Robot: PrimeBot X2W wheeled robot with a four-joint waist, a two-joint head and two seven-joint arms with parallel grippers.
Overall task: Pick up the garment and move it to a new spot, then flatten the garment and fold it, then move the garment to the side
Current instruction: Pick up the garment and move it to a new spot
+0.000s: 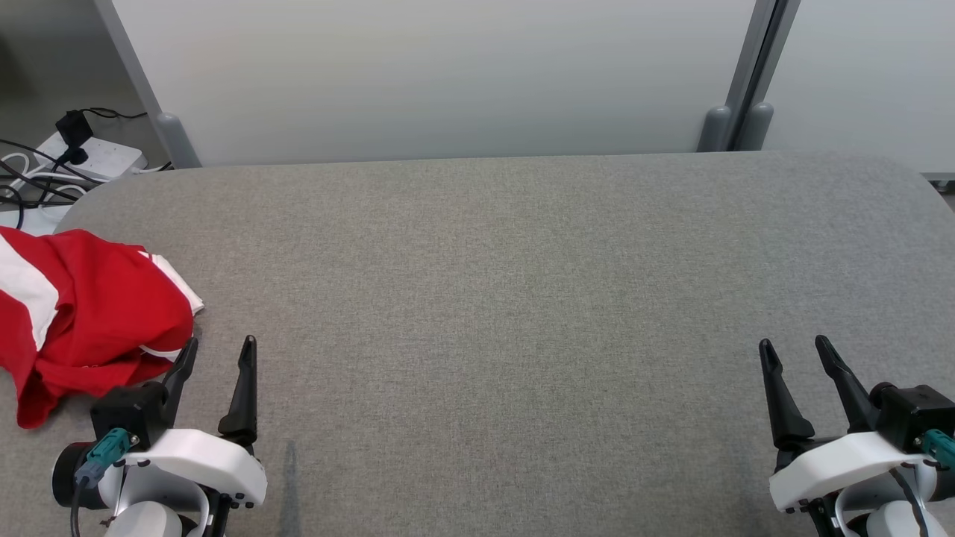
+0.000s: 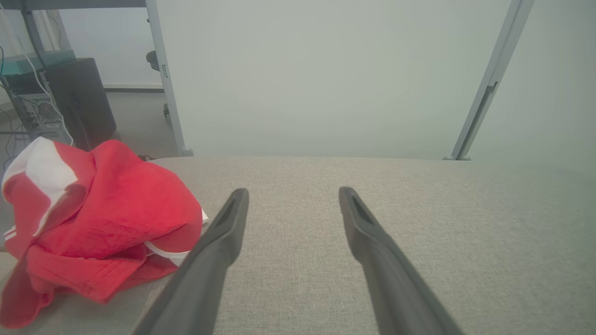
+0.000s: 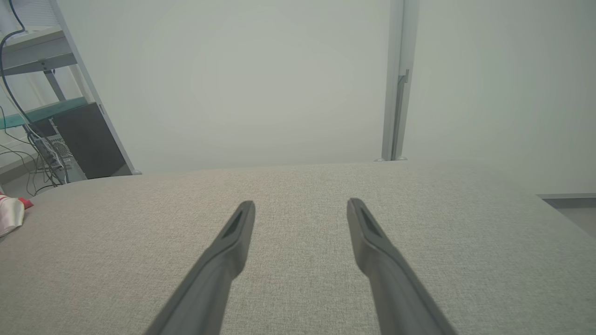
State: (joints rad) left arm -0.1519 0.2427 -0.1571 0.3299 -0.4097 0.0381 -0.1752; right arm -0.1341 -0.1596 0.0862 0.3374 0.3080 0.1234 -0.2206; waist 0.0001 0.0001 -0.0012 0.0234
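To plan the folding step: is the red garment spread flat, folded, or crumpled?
Crumpled. The red garment lies in a bunched heap with irregular folds at the table's left edge.

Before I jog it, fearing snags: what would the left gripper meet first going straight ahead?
The left gripper faces bare table, then probably the white panel; the garment lies left of that line.

The left gripper (image 1: 221, 341) is seen at the lower left of the head view, jaws spread wide, nothing held between them. Its dark fingers (image 1: 242, 388) are pointed forward and leaned slightly inward, above the white wrist housing (image 1: 198, 455). The right gripper (image 1: 792, 341) is mirrored at the lower right, likewise parted and empty, leaned a touch inward. The same wide gap is shown in both wrist views.
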